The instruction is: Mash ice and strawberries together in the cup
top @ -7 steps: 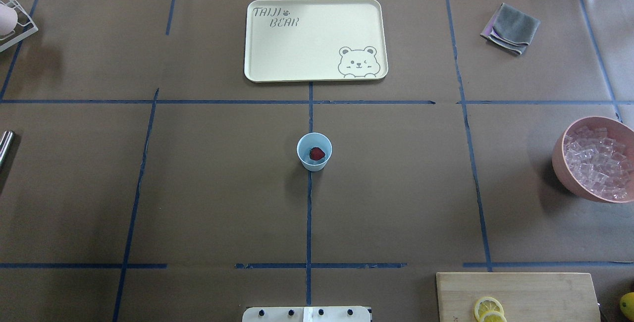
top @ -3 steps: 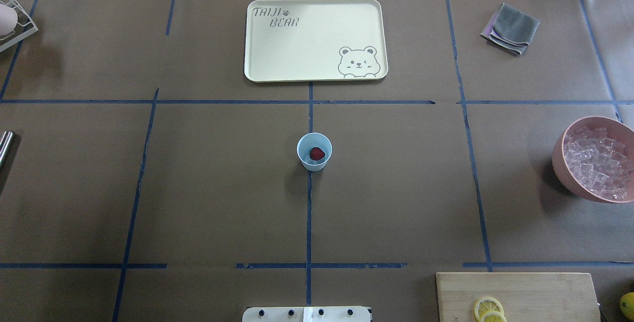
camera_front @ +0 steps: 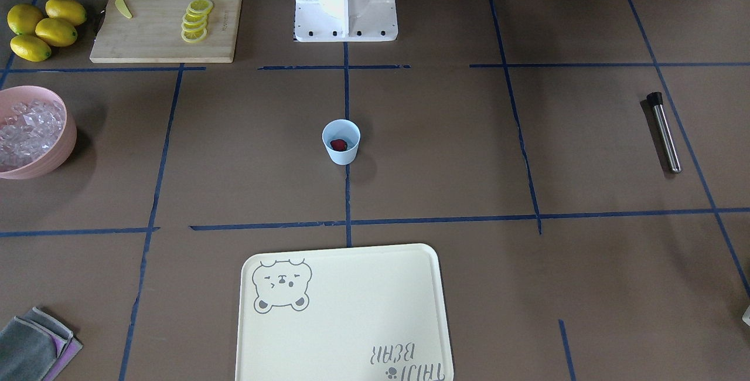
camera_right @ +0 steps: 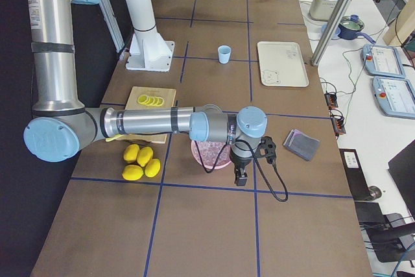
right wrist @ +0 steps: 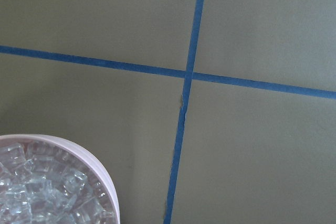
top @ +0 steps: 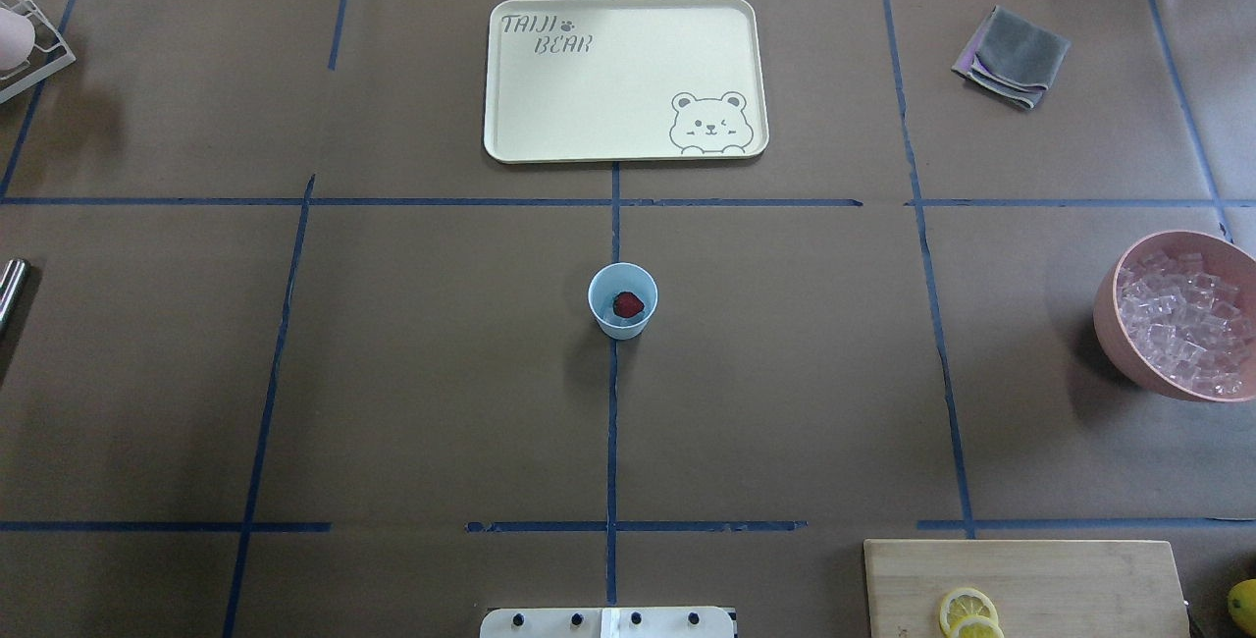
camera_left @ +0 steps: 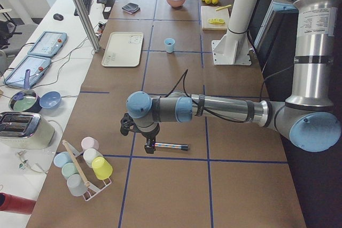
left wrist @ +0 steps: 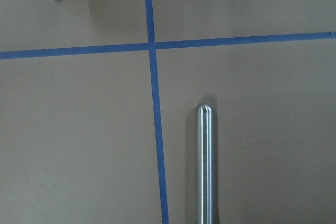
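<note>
brown paper gridded with blue tape covers the table. pale blue cup [top: 622, 299] stands at centre, red strawberry [top: 628, 304] inside. my left gripper [camera_left: 150, 146] hangs over the steel muddler [left wrist: 203, 166]; its fingers are spread fully open. best to centre across its shaft, then descend straight.

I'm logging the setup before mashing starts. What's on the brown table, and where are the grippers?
cup: one, pale blue, table centre
strawberry: one, red, in the cup
bowl: one, pink, right edge
ice: many, clear, in the bowl
tray: one, cream, far middle
cloth: one, grey, far right
board: one, wooden, near right
lemon slices: several, yellow, on the board
knife: one, yellowish, on the board
lemons: four, yellow, beside the board
rod: one, steel, left side
rack cups: several, pastel, far left
base: one, white, near middle
left gripper: one, black, above the rod
right gripper: one, black, beside the bowl
</note>
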`<state>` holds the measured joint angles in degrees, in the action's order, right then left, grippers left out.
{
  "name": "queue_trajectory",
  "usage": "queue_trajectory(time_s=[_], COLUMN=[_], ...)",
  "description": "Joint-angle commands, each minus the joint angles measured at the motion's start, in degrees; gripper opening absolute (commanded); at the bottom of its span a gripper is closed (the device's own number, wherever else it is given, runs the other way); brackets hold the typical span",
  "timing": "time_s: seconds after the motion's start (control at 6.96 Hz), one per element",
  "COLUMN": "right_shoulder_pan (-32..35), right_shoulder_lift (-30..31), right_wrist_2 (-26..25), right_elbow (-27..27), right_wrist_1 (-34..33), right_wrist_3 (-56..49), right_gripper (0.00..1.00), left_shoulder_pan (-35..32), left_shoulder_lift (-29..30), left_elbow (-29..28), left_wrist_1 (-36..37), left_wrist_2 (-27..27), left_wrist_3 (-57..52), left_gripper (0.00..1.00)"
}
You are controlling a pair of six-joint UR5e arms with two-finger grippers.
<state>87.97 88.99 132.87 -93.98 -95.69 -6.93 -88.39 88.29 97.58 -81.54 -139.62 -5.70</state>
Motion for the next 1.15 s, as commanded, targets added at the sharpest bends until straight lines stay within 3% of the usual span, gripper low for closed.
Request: queue_trajectory(time_s=[0.0,0.29,0.58,1.01], right_shoulder_pan=[0.0,0.2,0.2,0.2], right_shoulder_lift=[1.2,1.6,1.8,1.7], right_wrist_2=[-0.6,-0.4,-0.2,-0.2], right_elbow=[0.7,-0.3,-0.2,-0.1], right_wrist_1=[0.2,0.2,0.4,0.5], right_wrist_3=[-3.9,-5.1,-4.8,-4.8], right_gripper=[1.00,1.00,1.00,1.00], left_shoulder_pan=[-0.2,-0.5,-0.4,-0.3], left_shoulder_lift=[-1.6,-5.5,-5.3,-5.1], left_elbow=[1.4,3.7,3.6,3.4], left_wrist_1=[0.1,-0.3,-0.2,0.2], left_wrist_2=[0.0,0.7,6.3,7.0], left_wrist_3=[-3.3,-1.2,0.0,0.2], left_gripper=[1.00,1.00,1.00,1.00])
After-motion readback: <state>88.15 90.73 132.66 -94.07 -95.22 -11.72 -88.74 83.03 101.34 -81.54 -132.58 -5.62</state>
